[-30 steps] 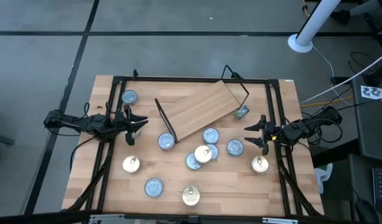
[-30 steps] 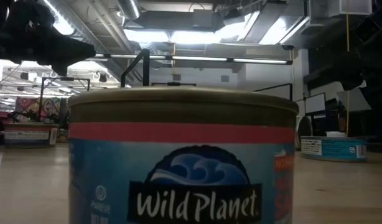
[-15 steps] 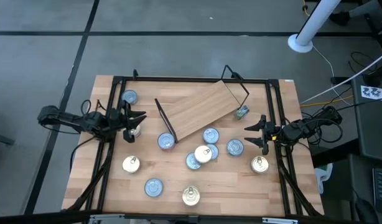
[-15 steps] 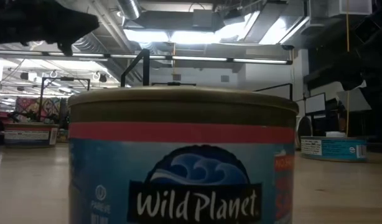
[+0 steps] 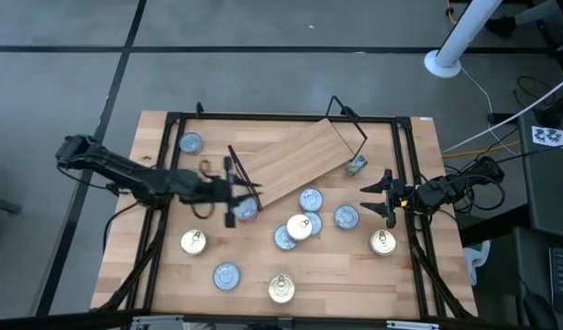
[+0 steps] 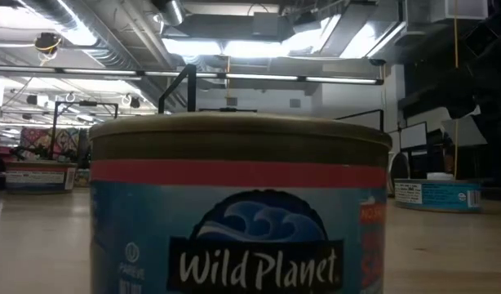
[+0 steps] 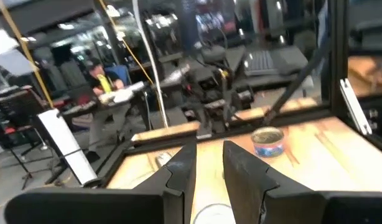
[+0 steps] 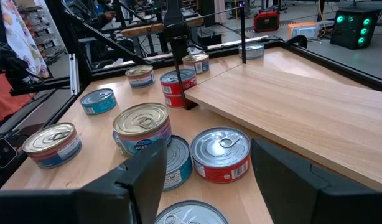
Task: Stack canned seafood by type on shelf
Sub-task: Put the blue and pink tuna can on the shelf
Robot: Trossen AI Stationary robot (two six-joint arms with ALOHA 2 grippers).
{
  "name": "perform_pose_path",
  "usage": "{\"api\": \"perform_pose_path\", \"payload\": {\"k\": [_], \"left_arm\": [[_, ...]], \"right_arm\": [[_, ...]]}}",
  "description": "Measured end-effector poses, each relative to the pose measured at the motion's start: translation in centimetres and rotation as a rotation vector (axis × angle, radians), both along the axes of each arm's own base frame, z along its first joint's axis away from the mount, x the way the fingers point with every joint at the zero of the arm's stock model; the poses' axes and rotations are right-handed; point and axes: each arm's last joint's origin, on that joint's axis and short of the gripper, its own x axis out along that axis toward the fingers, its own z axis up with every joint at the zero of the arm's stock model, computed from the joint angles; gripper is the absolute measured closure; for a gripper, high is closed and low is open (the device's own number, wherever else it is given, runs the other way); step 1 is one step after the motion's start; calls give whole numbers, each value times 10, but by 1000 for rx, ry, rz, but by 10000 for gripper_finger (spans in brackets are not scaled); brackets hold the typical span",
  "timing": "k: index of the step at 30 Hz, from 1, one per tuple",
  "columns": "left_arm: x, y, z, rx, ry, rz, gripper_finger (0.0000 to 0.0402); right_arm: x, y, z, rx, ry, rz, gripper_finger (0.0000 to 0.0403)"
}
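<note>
Your left gripper (image 5: 234, 192) is reaching over the table beside the shelf's (image 5: 295, 158) near leg frame, its fingers (image 7: 241, 174) standing a narrow gap apart and gripping nothing. A tin (image 5: 246, 209) is lying just beside it. Your right gripper (image 5: 384, 196) is waiting at the table's right edge, jaws spread wide and empty, facing the clustered tins (image 5: 300, 225). The shelf is sitting askew on the tabletop.

Left gripper (image 5: 234, 194) over tin (image 5: 247, 210) (beside shelf (image 5: 295, 160))
</note>
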Motion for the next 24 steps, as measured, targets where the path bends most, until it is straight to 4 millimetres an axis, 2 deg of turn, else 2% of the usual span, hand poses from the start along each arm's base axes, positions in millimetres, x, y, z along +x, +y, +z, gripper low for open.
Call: {"api": "perform_pose_path", "payload": {"k": [3, 7, 11, 14, 20, 24], "left_arm": [[27, -8, 2, 14, 117, -1, 319], [57, -16, -2, 34, 271, -2, 278], [82, -24, -8, 58, 367, -73, 231], [95, -31, -17, 143, 430, -137, 210], [112, -45, -49, 312, 542, -269, 218], [118, -49, -70, 356, 600, -294, 230]], "right_arm": [[0, 0, 0, 1, 0, 0, 171], [0, 0, 0, 2, -1, -1, 171], [0, 0, 0, 3, -2, 0, 171], [0, 0, 0, 3, -2, -1, 171], [1, 1, 7, 20, -69, 1, 171], [4, 2, 16, -43, -143, 11, 171]]}}
